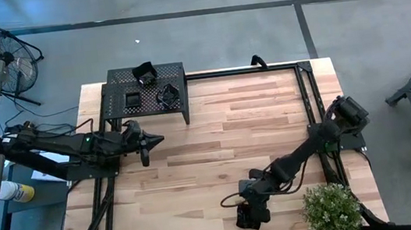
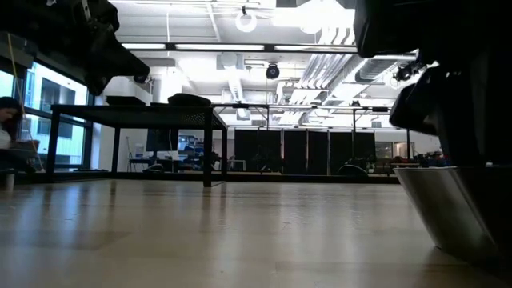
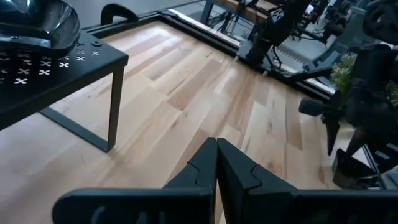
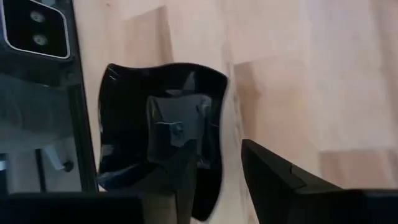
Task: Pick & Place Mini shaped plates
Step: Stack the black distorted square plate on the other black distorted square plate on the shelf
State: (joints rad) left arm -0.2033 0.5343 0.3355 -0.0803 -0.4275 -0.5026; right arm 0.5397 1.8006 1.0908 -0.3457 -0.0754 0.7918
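Three mini shaped plates lie on top of the black perforated rack at the table's far left. Another, a glossy black wavy-edged plate, lies on the table at the near edge. My right gripper is open above that plate's edge, one finger over the dish and one outside its rim. My left gripper is shut and holds nothing, hovering just in front of the rack; its closed fingers point toward the table's right. My right gripper comes at the wavy-edged plate slanting down from above, with the plate's rim between its spread fingers. Whether either finger touches the plate, I cannot tell. The plate lies flat on the wood.
A potted plant stands at the near right corner, close to my right arm. A black metal frame runs along the far and right edges. A small camera block sits beside the plate at the near edge. Bare wood fills the table's middle.
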